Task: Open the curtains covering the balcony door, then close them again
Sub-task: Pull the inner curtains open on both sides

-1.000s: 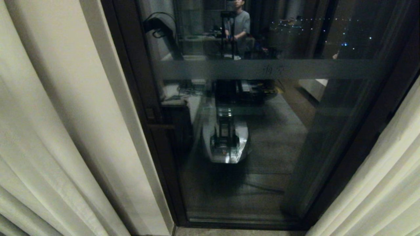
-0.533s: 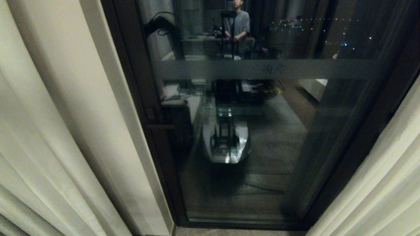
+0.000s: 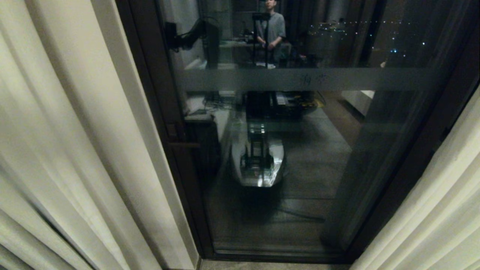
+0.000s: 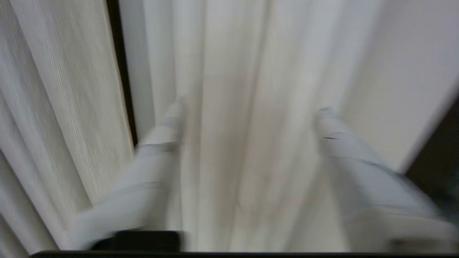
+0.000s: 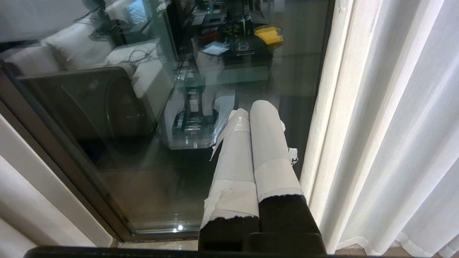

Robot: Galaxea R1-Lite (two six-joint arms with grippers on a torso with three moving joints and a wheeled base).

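Note:
The curtains stand drawn apart: the left panel [image 3: 56,150] fills the left side of the head view and the right panel [image 3: 442,210] the lower right. Between them the balcony door [image 3: 300,180] shows its dark frame and reflective glass. Neither gripper shows directly in the head view. In the left wrist view, my left gripper [image 4: 251,107] is open, its taped fingers [image 4: 161,132] spread wide against the left curtain's pleats [image 4: 244,64], gripping nothing. My right gripper [image 5: 252,107] is shut and empty, hanging beside the right curtain's edge [image 5: 358,107] in front of the glass [image 5: 107,107].
A frosted band [image 3: 300,79] crosses the glass. The pane reflects my own base [image 3: 258,165], my left arm [image 3: 191,33] and a person [image 3: 273,26] standing in the room behind. The door's bottom rail [image 3: 277,257] meets the floor just ahead.
The left curtain's folds have shifted slightly toward the door. My left arm's reflection in the glass has moved to the right. The right arm has kept still.

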